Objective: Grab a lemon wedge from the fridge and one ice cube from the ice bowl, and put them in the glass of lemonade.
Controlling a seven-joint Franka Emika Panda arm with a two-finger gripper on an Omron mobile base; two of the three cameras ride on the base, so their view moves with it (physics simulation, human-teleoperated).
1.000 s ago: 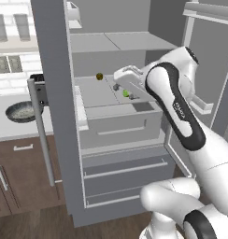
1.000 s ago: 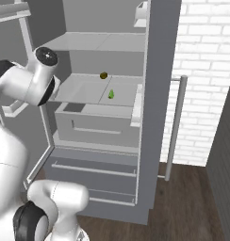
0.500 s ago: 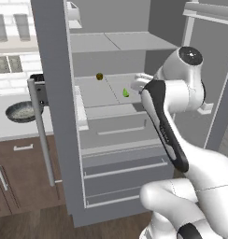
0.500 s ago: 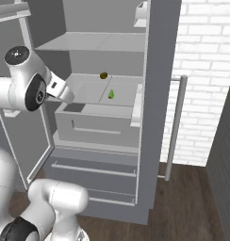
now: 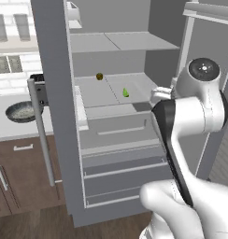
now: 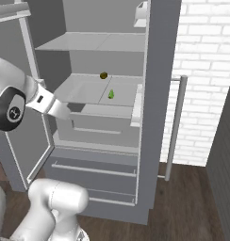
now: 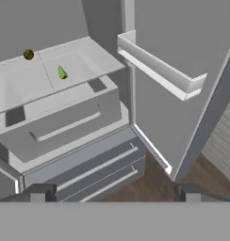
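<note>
Standing at the first step, the fetching of the lemon wedge: nothing held, nothing yet in the glass

Far left in the left base view, on the pale counter (image 5: 8,133), the ice bowl (image 5: 22,112) untouched. Next along, the fridge (image 5: 57,116) with both doors swung wide, its long bar handle (image 5: 39,128) just beside the bowl. On the middle shelf (image 5: 95,93), a small dark round thing (image 5: 100,76) toward the back, and right of it the lemon wedge (image 5: 125,93) lying loose, well apart from the arm. Right again, the gripper (image 7: 114,190), fingertips wide apart and empty, hanging outside the fridge by the right door, aimed down across the drawers

Next, by judgement: reaching in over the drawer front, coming down on the wedge squarely and closing gently, since so small a piece could easily skid away
</note>
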